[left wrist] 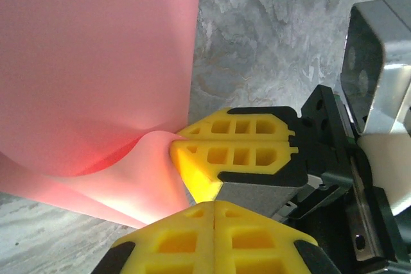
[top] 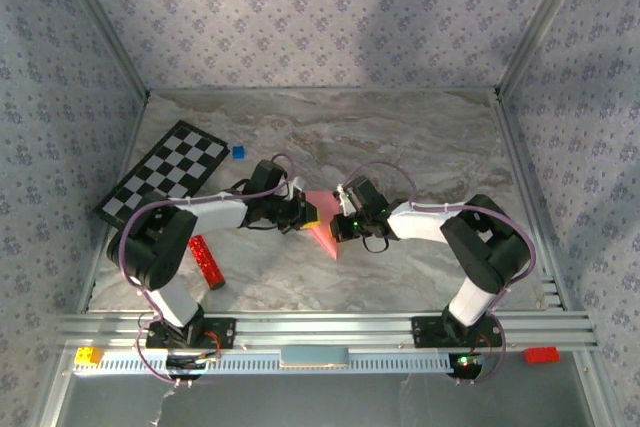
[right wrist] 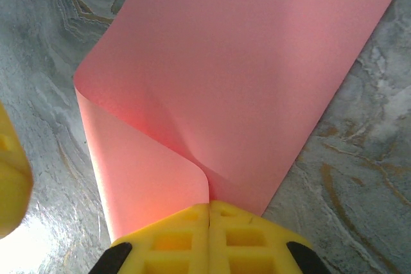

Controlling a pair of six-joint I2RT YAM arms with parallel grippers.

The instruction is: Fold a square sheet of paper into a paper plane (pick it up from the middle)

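Observation:
The square sheet of paper is salmon pink and lies mid-table between my two grippers, coming to a point toward the near side. In the right wrist view the paper has one corner curled over, and that fold runs into my right gripper, which is shut on it. My left gripper is shut, fingers pressed together with no paper seen between them. Its tip sits just under the right gripper's yellow fingers, beside the lifted pink flap. From above, the left gripper and right gripper almost meet.
A black-and-white checkerboard lies at the far left with a small blue cube beside it. A red glittery bar lies near the left arm. Metal frame posts and patterned walls enclose the marble table.

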